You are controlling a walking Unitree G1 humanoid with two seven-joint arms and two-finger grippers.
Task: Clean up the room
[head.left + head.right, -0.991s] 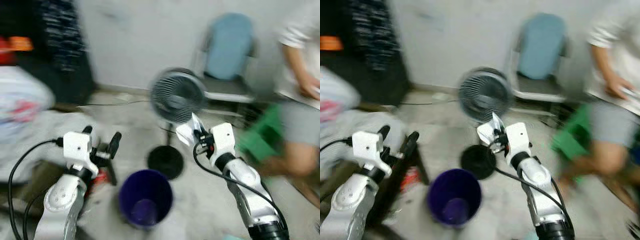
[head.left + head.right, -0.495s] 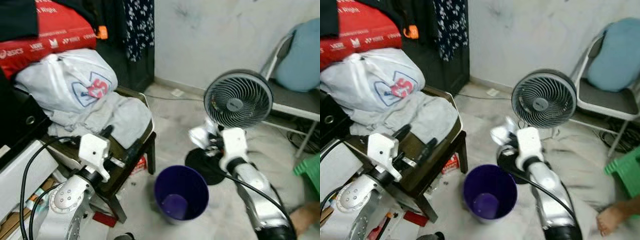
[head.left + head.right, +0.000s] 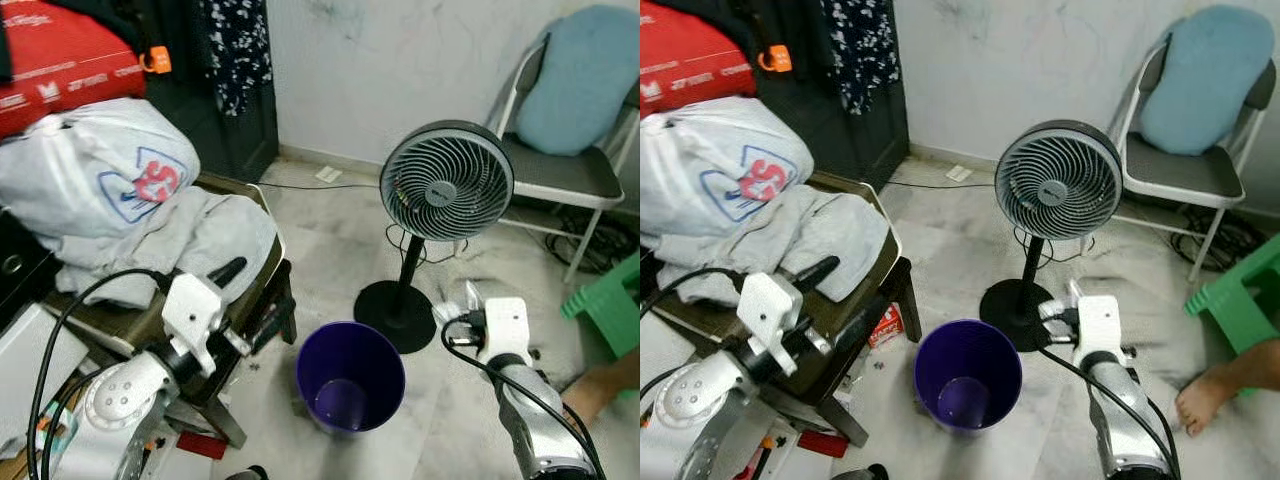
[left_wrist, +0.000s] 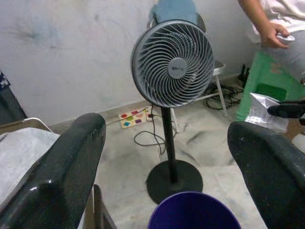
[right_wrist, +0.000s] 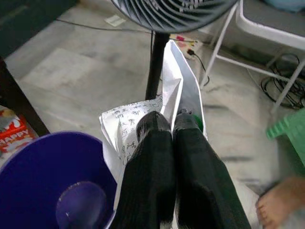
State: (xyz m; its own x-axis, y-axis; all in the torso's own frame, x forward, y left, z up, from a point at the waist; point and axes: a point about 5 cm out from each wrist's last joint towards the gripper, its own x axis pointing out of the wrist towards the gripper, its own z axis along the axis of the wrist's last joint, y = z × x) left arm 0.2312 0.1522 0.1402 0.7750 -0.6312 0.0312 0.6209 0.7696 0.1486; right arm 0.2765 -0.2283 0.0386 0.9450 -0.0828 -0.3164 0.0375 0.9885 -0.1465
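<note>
Right jaws clamped on a crumpled silver wrapper [image 5: 178, 90] with printed text; right gripper [image 5: 166, 125] sits just beside the rim of the purple bin [image 3: 350, 377], toward the fan base, not over the mouth. I judge the step is the drop: I need to carry the wrapper over the bin's centre before opening, as it is light and could drift out. Left gripper [image 4: 167, 143] holds empty, jaws spread wide, near the dark chair [image 3: 262, 300] heaped with clothes. Standing fan [image 3: 446, 181] close behind; I keep clear of its pole.
</note>
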